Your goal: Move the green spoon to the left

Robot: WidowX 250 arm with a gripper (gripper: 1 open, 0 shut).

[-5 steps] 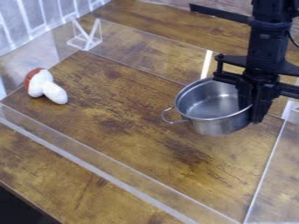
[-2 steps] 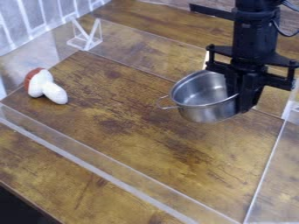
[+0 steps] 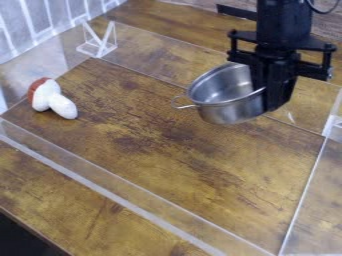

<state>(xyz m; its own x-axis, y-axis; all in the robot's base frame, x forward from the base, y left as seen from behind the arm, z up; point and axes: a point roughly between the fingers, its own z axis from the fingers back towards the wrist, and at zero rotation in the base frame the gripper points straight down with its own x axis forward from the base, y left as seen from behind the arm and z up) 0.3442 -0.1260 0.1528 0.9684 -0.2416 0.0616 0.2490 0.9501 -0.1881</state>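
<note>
Claw (image 3: pixel 278 92) is clamped on the right rim of a steel pot (image 3: pixel 230 92), which hangs tilted clear of the bench (image 3: pixel 147 140). Can't spot any green spoon: it may be inside the pot or hidden, can't tell, so no long axis either. Left of the pot the wood is open; a white-and-red toy (image 3: pixel 51 98) lies far left, a clear stand (image 3: pixel 96 40) at the back-left. Nothing blocks a leftward carry.
</note>
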